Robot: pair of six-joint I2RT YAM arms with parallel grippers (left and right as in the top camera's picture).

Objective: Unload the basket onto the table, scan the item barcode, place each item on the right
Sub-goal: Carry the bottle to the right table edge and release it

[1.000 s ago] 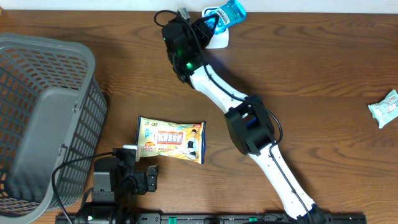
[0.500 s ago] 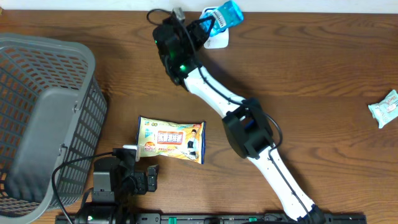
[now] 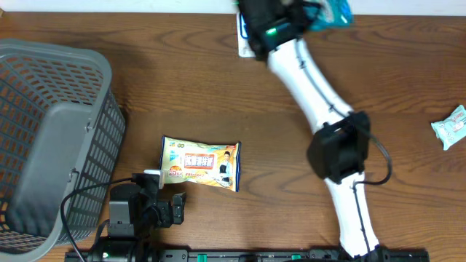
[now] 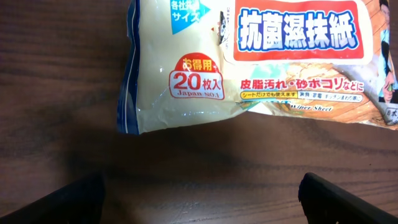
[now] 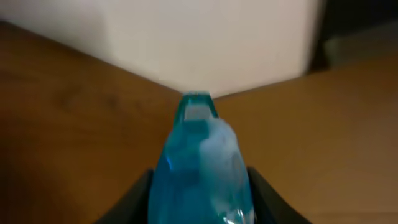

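Nearest the robot's base, the left fingers (image 4: 65,202) are spread wide with nothing between them, hovering low over the brown wooden surface (image 3: 218,94). They sit just short of a cream and blue plastic packet of wet wipes (image 4: 261,68), which lies flat with its printed face up. That looks like a waiting pose: lined up on the next item without touching it. To the left stands a grey plastic mesh basket (image 3: 80,94), apart from the packet, probably there to take or supply goods. Towards the right edge, well away from everything else, a small pale green wrapped packet (image 3: 453,125) lies alone. The white right arm (image 3: 313,80) stretches diagonally to the far side of the surface, where its wrist shows blurred in the overhead view. There the right fingers (image 5: 134,202) are drawn in narrow on either side of a blue translucent pouch (image 5: 202,168), the task's item, which is lifted clear of the wood at the far edge. The pouch juts forward out of the grip, most likely so that a printed side can be shown to a reader. Just beside the wrist lies a flat white object (image 3: 243,36), half hidden by the arm. It may be the scanner, but that cannot be told. No barcode is visible on the pouch.
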